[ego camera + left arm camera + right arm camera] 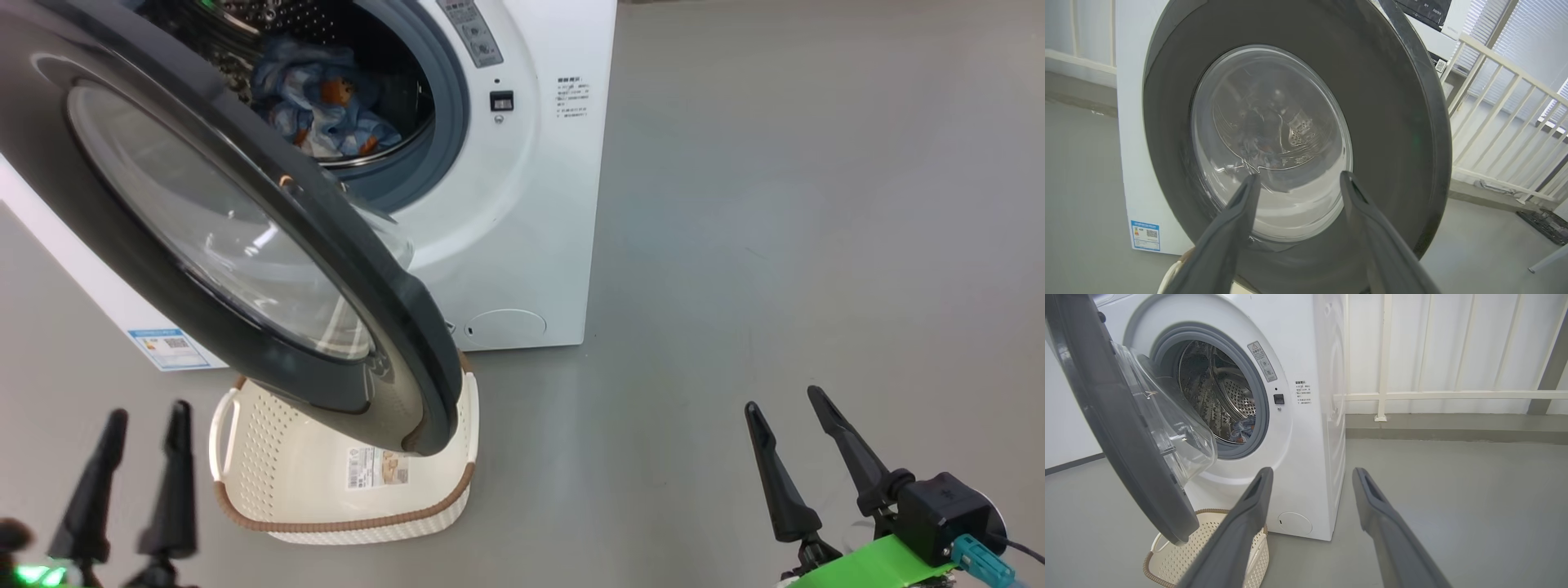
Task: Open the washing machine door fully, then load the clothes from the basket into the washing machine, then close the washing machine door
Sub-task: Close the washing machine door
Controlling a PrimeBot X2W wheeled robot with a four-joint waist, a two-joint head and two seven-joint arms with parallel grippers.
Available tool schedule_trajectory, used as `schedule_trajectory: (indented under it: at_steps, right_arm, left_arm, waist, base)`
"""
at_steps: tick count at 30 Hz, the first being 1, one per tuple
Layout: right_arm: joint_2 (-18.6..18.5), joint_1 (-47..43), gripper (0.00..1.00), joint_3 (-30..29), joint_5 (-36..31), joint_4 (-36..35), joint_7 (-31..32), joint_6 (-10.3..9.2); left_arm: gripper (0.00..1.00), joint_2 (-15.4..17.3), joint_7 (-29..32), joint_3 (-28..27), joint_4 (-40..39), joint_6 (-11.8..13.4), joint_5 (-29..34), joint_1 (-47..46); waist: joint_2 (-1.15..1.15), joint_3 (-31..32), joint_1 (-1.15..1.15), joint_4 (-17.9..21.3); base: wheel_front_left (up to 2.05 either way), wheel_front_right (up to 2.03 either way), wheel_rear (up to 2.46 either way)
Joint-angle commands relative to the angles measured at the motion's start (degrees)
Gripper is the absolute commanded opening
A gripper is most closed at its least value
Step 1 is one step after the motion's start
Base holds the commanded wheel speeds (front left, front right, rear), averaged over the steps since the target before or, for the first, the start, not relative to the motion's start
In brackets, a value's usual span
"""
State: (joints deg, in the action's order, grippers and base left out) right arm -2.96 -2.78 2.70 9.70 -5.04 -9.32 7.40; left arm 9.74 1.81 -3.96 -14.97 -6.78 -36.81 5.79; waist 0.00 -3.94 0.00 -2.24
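Since the clothes (322, 106) are in the drum (1229, 396), the half-open washing machine door (220, 229), centre left, is judged stiff, slippery, best pushed at its rim; left gripper (148, 416) and right gripper (784, 402) are spread wide, empty.

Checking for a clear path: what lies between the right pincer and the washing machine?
Bare grey floor, nothing else, between the right pincer and the washing machine, in the head view.

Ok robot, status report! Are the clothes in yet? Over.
Left gripper and right gripper open, empty. Clothes in the drum, basket empty. Washing machine door half open, not yet shut. Basket sits below its edge, might snag.
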Motion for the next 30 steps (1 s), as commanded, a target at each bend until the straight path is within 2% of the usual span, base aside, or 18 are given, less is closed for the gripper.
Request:
schedule_trajectory:
  at_steps: [1, 6, 13, 30]
  right_arm:
    - [-0.07, -0.04, 1.00, 1.08, -0.57, -1.75, 0.02, 0.09]
    - [-0.06, -1.12, 1.00, 0.72, -0.65, -1.77, 0.29, 0.09]
    - [-0.16, -2.57, 1.00, 0.41, -0.82, -1.61, 0.68, 0.09]
    - [-0.07, -3.89, 1.00, 0.04, -1.29, -2.11, 1.59, 0.09]
  left_arm:
    - [1.00, 0.91, -2.42, -0.95, -0.79, 1.11, 4.03, -0.71]
    - [1.00, 0.52, -7.21, 1.99, 3.81, 5.19, 14.96, 1.84]
    - [1.00, 0.65, -8.77, 3.66, 7.65, 7.68, 19.88, 2.83]
    - [1.00, 1.04, -10.01, 6.01, 11.66, 8.77, 22.21, 3.24]
  waist:
    - [0.00, 0.29, 0.00, 0.02]
    - [0.00, 1.20, 0.00, -0.12]
    - [0.00, 2.41, 0.00, -0.22]
    - [0.00, 4.08, 0.00, 0.73]
  base:
    - [0.00, 0.00, 0.00]
    - [0.00, 0.00, 0.00]
    - [0.00, 0.00, 0.00]
    - [0.00, 0.00, 0.00]
